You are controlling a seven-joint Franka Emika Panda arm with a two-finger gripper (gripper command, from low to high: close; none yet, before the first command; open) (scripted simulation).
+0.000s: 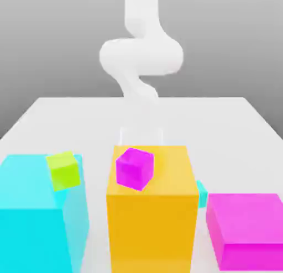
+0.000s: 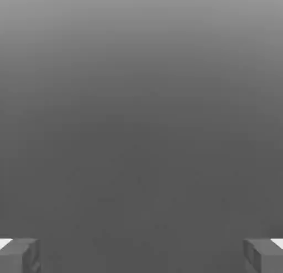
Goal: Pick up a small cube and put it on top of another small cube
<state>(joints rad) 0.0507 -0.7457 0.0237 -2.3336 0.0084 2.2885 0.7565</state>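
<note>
White tabletop [image 1: 221, 131] holds cyan, orange, magenta blocks [image 1: 152, 233].

Teal cube [image 1: 203, 195] partly hidden behind the orange block [image 1: 152, 230] in the exterior view

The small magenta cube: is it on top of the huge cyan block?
No, the small magenta cube is seen over the top of the yellow-orange block.

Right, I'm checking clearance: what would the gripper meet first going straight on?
Pointing down, the open gripper would probably meet the flat white table, though its depth relative to the tall orange block is unclear.
</note>
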